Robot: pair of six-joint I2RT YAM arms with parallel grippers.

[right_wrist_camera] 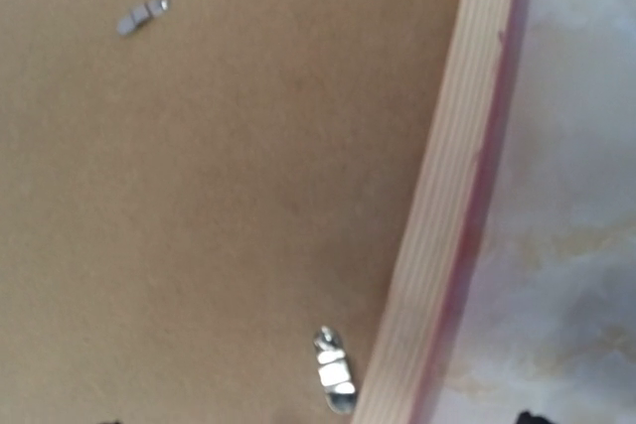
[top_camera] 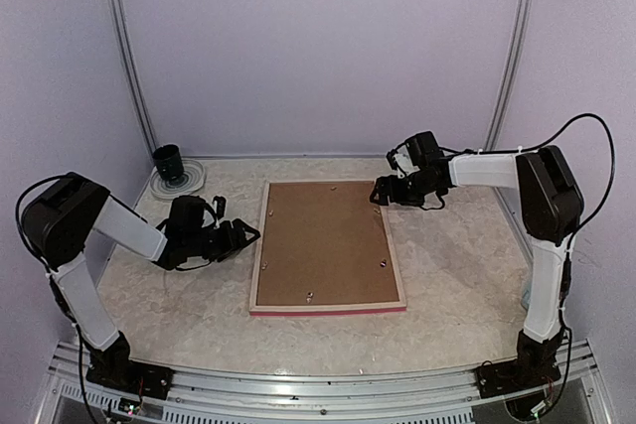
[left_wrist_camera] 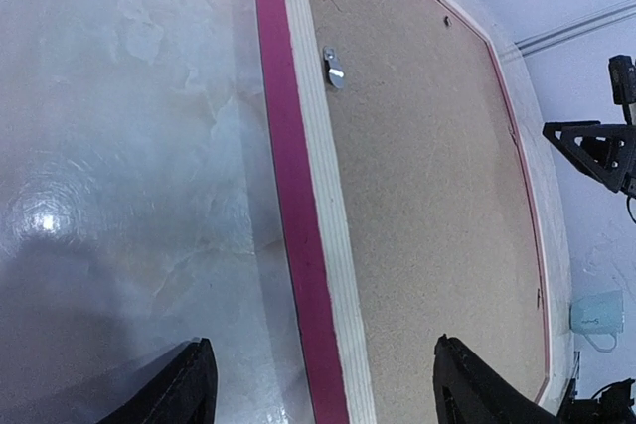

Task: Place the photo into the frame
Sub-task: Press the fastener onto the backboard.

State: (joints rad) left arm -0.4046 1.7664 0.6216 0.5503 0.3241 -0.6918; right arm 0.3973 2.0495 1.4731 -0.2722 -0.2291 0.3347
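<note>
At the far left corner of the tabletop (top_camera: pixel 457 275), a dark cup (top_camera: pixel 168 160) on a round plate (top_camera: pixel 194 181); by the right edge, a pale mug (left_wrist_camera: pixel 596 313). Face down in the middle, the frame (top_camera: pixel 328 309), filled by a brown backing board (top_camera: pixel 323 245) with small metal clips (left_wrist_camera: pixel 334 67). No telling whether the photo sits beneath. Apart and empty, the left fingers (left_wrist_camera: pixel 189 386), straddling the frame's left rail. Spread too, the right fingers (top_camera: pixel 381 192), near the far right corner; nearly cut off in their own view.
</note>
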